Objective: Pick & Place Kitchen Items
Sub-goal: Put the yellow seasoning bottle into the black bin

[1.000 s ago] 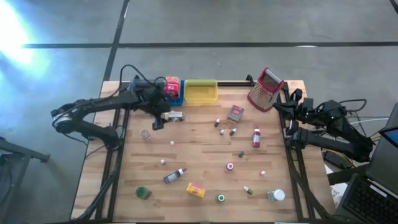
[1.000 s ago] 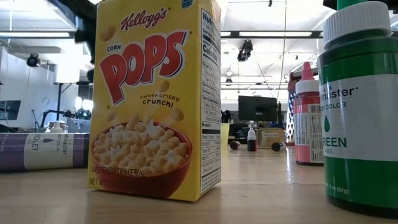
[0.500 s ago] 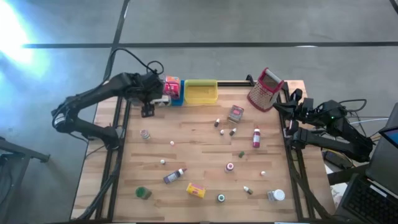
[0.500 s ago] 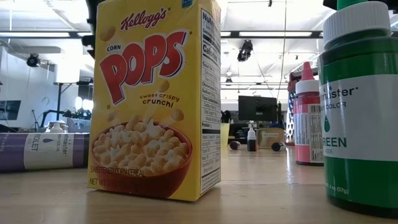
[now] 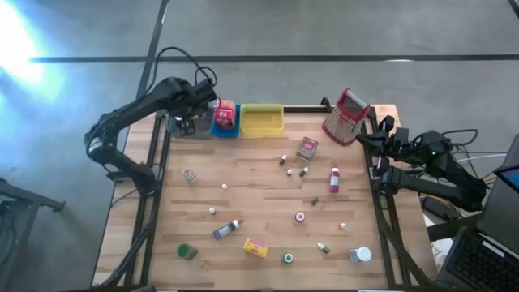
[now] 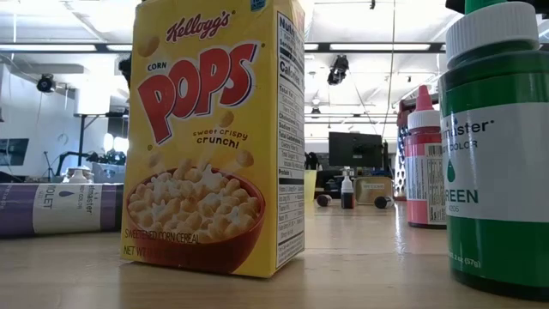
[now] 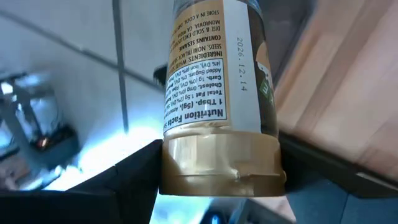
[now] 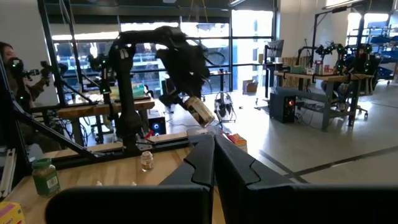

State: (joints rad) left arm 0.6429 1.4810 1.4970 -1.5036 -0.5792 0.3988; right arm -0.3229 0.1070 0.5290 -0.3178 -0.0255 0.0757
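Observation:
My left gripper point(image 5: 188, 126) hangs over the table's far left corner, holding a small jar point(image 7: 217, 93) with a gold lid and a nutrition label. The right wrist view shows the same jar point(image 8: 200, 111) tilted in the air. Other kitchen items lie scattered on the wooden table: a yellow cereal box point(image 5: 255, 248) point(image 6: 214, 137), a green bottle point(image 5: 186, 251) point(image 6: 497, 146), a red bottle point(image 5: 334, 179), a purple bottle point(image 5: 228, 229), a tin point(image 5: 306, 148). My right gripper point(image 8: 214, 152) waits shut at the table's right edge point(image 5: 388, 150). My left gripper pinches the jar between its two fingers at the gold lid end point(image 7: 221, 171). One finger point(image 7: 124, 183) is on each side of the lid. The jar is lifted clear of the table and tilted, its body sticking out past the fingertips.
A blue tray point(image 5: 219, 128) holding a red box and a yellow tray point(image 5: 262, 122) sit at the far edge beside my left gripper. The metal grater point(image 5: 346, 116) stands at the far right. Small bottles dot the table's middle and near side.
My left gripper took the jar from the table near the blue tray, lifted it clear and carried it toward the far left corner. The arm swung up and back as it went. The right arm kept still.

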